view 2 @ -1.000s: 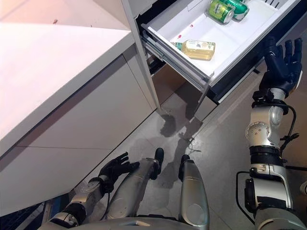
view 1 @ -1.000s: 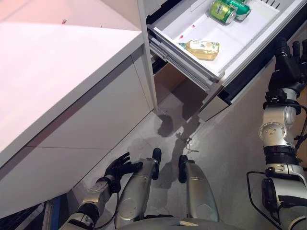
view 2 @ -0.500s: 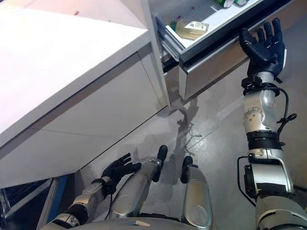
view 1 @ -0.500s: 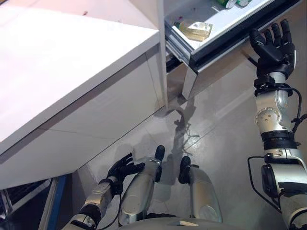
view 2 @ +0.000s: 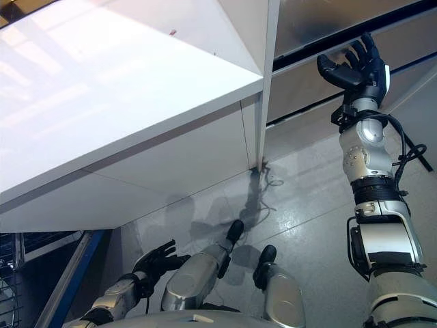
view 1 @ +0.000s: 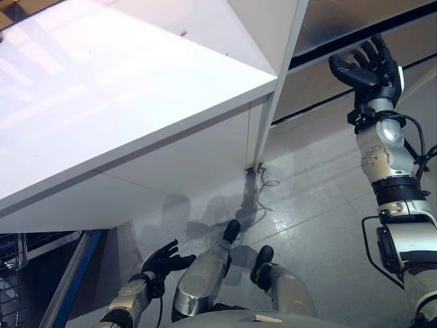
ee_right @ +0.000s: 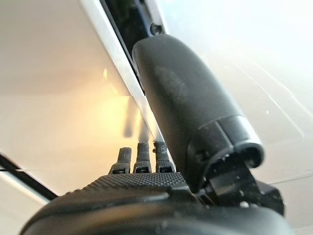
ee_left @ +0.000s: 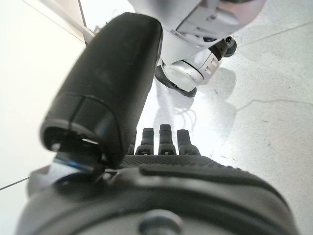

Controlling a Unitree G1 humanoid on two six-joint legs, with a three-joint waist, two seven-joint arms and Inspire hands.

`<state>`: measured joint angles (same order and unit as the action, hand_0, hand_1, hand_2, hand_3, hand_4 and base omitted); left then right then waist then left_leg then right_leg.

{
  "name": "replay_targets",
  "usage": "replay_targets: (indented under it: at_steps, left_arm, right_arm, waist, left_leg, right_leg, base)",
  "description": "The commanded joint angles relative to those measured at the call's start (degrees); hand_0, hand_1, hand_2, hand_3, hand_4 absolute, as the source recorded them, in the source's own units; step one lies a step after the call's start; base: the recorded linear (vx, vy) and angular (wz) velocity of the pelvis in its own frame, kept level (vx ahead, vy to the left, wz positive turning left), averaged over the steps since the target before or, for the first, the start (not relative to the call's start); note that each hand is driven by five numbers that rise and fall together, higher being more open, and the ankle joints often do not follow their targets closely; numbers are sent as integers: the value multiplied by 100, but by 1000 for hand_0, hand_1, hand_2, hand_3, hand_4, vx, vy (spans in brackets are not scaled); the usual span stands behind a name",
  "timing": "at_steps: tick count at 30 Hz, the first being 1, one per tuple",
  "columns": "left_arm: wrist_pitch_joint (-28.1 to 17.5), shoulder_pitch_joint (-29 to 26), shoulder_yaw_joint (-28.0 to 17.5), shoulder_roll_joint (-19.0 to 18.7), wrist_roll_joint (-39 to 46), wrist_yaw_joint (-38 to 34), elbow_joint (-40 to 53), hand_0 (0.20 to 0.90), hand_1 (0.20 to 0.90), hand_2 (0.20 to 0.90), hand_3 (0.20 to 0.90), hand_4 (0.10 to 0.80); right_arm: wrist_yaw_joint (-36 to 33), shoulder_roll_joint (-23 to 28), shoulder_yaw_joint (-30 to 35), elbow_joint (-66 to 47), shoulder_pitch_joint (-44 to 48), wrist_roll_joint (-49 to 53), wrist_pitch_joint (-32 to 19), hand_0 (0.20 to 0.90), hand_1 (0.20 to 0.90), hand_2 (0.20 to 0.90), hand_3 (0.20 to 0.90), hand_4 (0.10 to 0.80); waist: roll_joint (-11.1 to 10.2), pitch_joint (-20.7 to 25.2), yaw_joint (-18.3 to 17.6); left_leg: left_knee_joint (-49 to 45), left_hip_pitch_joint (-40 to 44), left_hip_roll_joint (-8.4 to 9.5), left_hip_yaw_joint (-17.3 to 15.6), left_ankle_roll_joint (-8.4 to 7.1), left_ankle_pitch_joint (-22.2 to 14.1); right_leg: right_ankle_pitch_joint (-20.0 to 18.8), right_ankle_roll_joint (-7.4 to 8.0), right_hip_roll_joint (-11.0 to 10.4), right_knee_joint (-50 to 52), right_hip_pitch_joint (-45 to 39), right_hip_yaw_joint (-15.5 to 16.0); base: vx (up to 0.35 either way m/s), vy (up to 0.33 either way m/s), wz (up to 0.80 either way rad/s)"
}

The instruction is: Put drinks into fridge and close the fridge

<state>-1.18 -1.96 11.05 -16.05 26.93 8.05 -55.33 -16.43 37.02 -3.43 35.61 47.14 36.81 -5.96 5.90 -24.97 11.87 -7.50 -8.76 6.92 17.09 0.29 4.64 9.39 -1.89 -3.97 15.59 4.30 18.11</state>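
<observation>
The fridge's silver drawer front (view 1: 311, 89) sits flush under the upper panel (view 1: 341, 17), with a dark seam between them. The drinks are hidden inside. My right hand (view 1: 365, 67) is raised at the drawer front's top edge, open with fingers straight and spread, holding nothing. In the right wrist view its fingers (ee_right: 140, 157) point at the seam of the front (ee_right: 54, 103); I cannot tell whether they touch it. My left hand (view 1: 161, 262) hangs low by the floor, open and empty, and also shows in the left wrist view (ee_left: 161, 139).
A white counter (view 1: 136, 89) with white cabinet fronts (view 1: 184, 171) stands to the left of the fridge. A blue frame and a wire rack (view 1: 65, 290) stand at the lower left. Grey floor (view 1: 321, 198) lies in front of the fridge.
The open drawer with the cans and the bottle has slid shut and the drinks are out of sight. My right hand followed the drawer front inward. The camera view has shifted.
</observation>
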Motion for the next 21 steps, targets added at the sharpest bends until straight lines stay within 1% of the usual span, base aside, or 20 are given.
replay_targets:
  at_steps: [1, 2, 4, 5, 8, 11, 12, 15, 17, 19, 20, 21]
  left_arm:
    - [-76, 528, 16, -507, -203, 12, -30, 900, 900, 900, 900, 800]
    - [-44, 570, -68, -487, -219, -4, -74, 900, 900, 900, 900, 800]
    - [-32, 609, -155, -462, -233, -31, -139, 900, 900, 900, 900, 800]
    - [-12, 632, -218, -437, -260, -32, -184, 900, 900, 900, 900, 800]
    - [3, 650, -313, -360, -326, -55, -301, 900, 900, 900, 900, 800]
    - [12, 616, -380, -262, -407, -86, -389, 900, 900, 900, 900, 800]
    - [15, 609, -387, -255, -428, -84, -397, 900, 900, 900, 900, 800]
    - [18, 536, -382, -194, -474, -71, -430, 900, 900, 900, 900, 800]
    - [37, 451, -355, -147, -450, -80, -458, 900, 900, 900, 900, 800]
    - [18, 385, -320, -104, -455, -72, -501, 900, 900, 900, 900, 800]
    - [-3, 363, -279, -71, -410, -82, -516, 900, 900, 900, 900, 800]
    - [3, 338, -289, -52, -398, -77, -536, 900, 900, 900, 900, 800]
  right_arm:
    - [-765, 581, -343, -1330, 830, -1995, -753, 900, 900, 900, 900, 800]
    - [-1041, 801, -304, -1874, 635, -2527, -606, 900, 900, 900, 900, 800]
    - [-1136, 961, -187, -2386, 370, -2759, -458, 900, 900, 900, 900, 800]
    - [-1183, 1042, -70, -2729, 117, -2898, -395, 900, 900, 900, 900, 800]
    - [-1210, 1111, 219, -3209, -480, -2786, -372, 900, 900, 900, 900, 800]
    - [-1145, 1096, 648, -3392, -1229, -2434, -505, 900, 900, 900, 900, 800]
    - [-1136, 1081, 700, -3388, -1317, -2376, -518, 900, 900, 900, 900, 800]
    - [-971, 878, 982, -3242, -1832, -1747, -530, 900, 900, 900, 900, 800]
    - [-755, 610, 1129, -3033, -2163, -1291, -521, 900, 900, 900, 900, 800]
    - [-472, 344, 1220, -2771, -2430, -663, -462, 900, 900, 900, 900, 800]
    - [-227, 109, 1335, -2496, -2680, -132, -372, 900, 900, 900, 900, 800]
    - [12, -47, 1445, -2269, -2931, 175, -368, 900, 900, 900, 900, 800]
  waist:
    - [-555, 908, 310]
    - [-610, 1015, 170]
    - [-668, 1113, 22]
    - [-708, 1206, -94]
    - [-794, 1461, -345]
    - [-869, 1738, -616]
    - [-878, 1771, -638]
    - [-903, 1947, -829]
    - [-899, 2043, -943]
    - [-895, 2103, -1021]
    - [-883, 2146, -1082]
    - [-874, 2173, -1120]
  left_leg:
    - [127, 412, 48, -398, 304, -563]
    - [200, 453, 15, -492, 315, -547]
    - [255, 526, -27, -621, 322, -575]
    - [315, 599, -74, -743, 318, -596]
    - [487, 755, -183, -1011, 297, -625]
    - [742, 935, -285, -1276, 239, -618]
    - [778, 961, -296, -1307, 232, -615]
    - [970, 1113, -358, -1505, 185, -602]
    - [1070, 1196, -394, -1629, 156, -599]
    - [1147, 1264, -424, -1735, 137, -587]
    - [1183, 1304, -456, -1825, 117, -586]
    - [1197, 1333, -467, -1873, 108, -596]
  right_leg:
    - [-622, 470, -390, -458, -205, -450]
    - [-713, 504, -345, -588, -207, -539]
    - [-766, 523, -293, -708, -239, -668]
    - [-815, 539, -254, -821, -278, -784]
    - [-899, 549, -153, -1047, -343, -1038]
    - [-984, 555, -58, -1317, -432, -1213]
    - [-998, 555, -46, -1351, -444, -1231]
    - [-1077, 555, 20, -1566, -524, -1356]
    - [-1127, 551, 60, -1691, -572, -1440]
    - [-1160, 543, 93, -1770, -613, -1492]
    - [-1166, 533, 116, -1808, -645, -1497]
    - [-1161, 532, 128, -1826, -668, -1494]
  base:
    - [4, 10, -3]
    - [0, 0, 0]
    - [10, -4, -13]
    - [7, -15, -34]
    - [11, -34, -57]
    - [-4, -65, -48]
    - [-6, -51, -36]
    - [-9, -56, -42]
    - [-13, -47, -36]
    - [-13, -41, -35]
    - [-12, -42, -25]
    - [-8, -44, -23]
